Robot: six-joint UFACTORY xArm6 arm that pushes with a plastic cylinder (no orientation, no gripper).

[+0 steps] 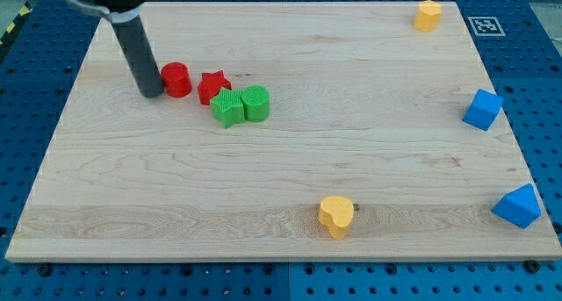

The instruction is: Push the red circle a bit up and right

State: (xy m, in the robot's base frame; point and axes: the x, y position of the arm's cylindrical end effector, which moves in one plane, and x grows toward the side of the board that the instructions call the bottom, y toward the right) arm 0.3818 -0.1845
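While the dark rod leans in from the far left, the scene reads as follows.

Tool: my tip point(151, 94), the lower end of the straight dark rod, rests on the bench; it has no jaws to spread or press together, and it pinches nothing.
Tip position: just left of the red circle, touching it or nearly so; I cannot tell which.
Red circle: the small red round plastic block point(176, 79) stands in the far left part of the bench.
Red star: a red star-shaped block point(213, 87) sits just right of the red circle.
Green pair: a green star-like block point(227, 108) and a green round block point(255, 103) touch each other, just near and right of the red star.
Yellow blocks: one yellow block point(428, 15) at the far right edge; one yellow heart-like block point(335, 215) near the near edge, right of centre.
Blue blocks: a blue block point(482, 109) at the right edge; a blue block point(517, 205) at the near right corner.
Bench: a pale wooden board point(351, 143) on a blue perforated surface point(35, 90).
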